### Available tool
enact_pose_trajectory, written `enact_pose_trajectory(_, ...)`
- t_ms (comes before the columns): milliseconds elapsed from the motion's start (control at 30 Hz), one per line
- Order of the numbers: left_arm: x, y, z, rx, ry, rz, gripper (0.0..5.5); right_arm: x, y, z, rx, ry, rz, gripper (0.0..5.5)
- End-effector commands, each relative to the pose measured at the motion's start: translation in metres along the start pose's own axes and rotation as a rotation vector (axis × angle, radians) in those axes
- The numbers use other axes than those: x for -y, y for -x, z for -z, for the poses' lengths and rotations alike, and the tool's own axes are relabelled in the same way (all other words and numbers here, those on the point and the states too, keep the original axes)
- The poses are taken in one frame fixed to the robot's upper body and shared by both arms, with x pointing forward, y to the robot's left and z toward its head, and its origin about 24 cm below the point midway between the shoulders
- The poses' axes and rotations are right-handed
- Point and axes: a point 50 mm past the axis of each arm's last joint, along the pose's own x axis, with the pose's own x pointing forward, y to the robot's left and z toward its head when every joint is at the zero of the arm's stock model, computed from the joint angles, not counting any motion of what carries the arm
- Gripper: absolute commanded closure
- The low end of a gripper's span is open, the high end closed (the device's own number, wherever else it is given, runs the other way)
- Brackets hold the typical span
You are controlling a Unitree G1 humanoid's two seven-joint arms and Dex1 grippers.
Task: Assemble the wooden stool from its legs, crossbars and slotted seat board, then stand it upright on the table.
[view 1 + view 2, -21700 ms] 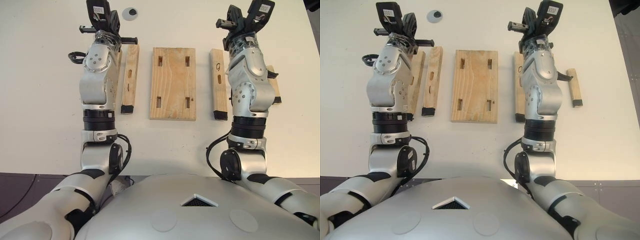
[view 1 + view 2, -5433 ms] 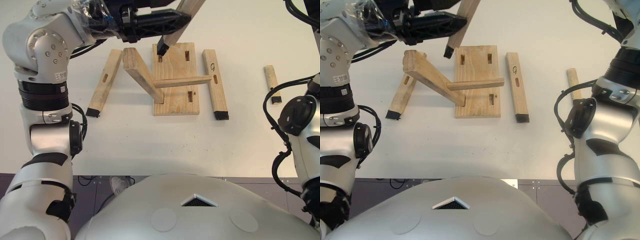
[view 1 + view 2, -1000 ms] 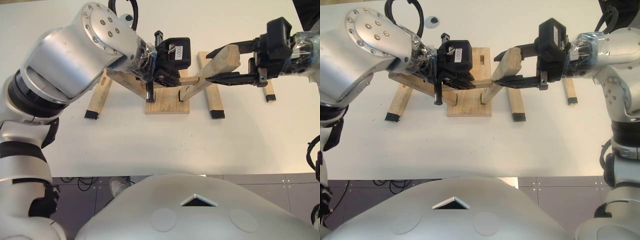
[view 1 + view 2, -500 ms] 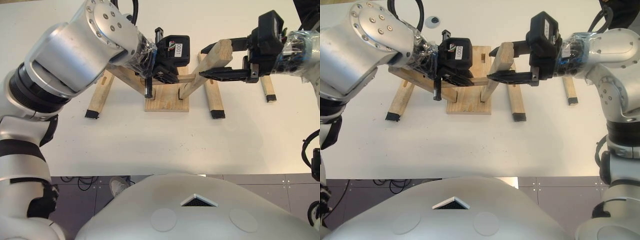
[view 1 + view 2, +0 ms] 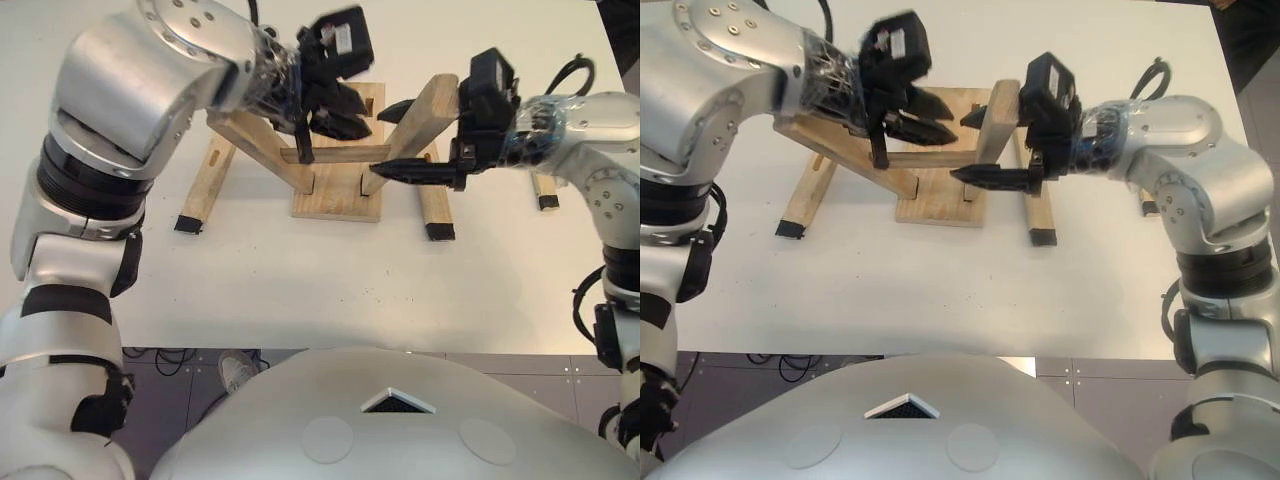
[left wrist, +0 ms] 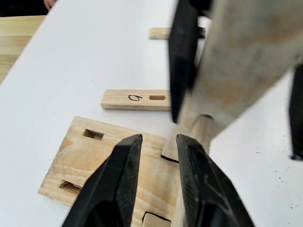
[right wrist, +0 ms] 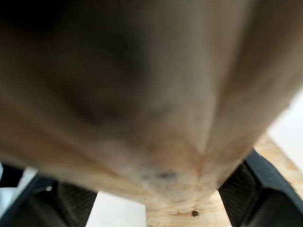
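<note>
The slotted seat board [image 5: 340,195] lies flat on the white table. One leg [image 5: 262,148] leans up out of it, and a crossbar [image 5: 335,154] runs from that leg to a second leg [image 5: 425,112]. My right gripper [image 5: 388,140] is shut on the second leg, one finger on each side, holding its foot on the board. My left gripper [image 6: 160,139] hovers just above the crossbar, open, with bare board showing between its fingers [image 6: 116,179]. In the right wrist view the held leg [image 7: 142,94] sits close up between the fingers.
A loose leg [image 5: 205,185] lies left of the board and another loose leg [image 5: 436,208] lies right of it. A short crossbar [image 5: 543,192] rests farther right, behind my right forearm. The near half of the table [image 5: 330,290] is bare.
My left gripper has lifted and tilted back from the crossbar. The right gripper still holds the second leg, with its arm swung in towards the board.
</note>
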Motion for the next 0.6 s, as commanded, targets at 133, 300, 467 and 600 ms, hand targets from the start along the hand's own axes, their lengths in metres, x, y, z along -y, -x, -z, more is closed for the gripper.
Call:
enact_pose_trajectory(133,-0.011,0.022,-0.005,0.036,0.041,-0.069,4.09,0.000,-0.004,0.018,-0.078,-0.068,0.003,1.65)
enact_pose_trajectory(300,-0.034,0.075,-0.063,0.547,0.191,-0.268,4.09,0.002,-0.001,0.013,0.013,-0.112,0.057,1.65)
enact_pose_trajectory(467,-0.059,0.129,-0.055,0.940,0.415,-0.547,4.09,-0.008,0.007,0.015,0.063,-0.155,0.074,1.65)
enact_pose_trajectory(600,-0.070,0.146,0.011,0.882,0.552,-0.845,4.28,-0.028,0.027,0.035,-0.049,-0.172,0.071,1.58)
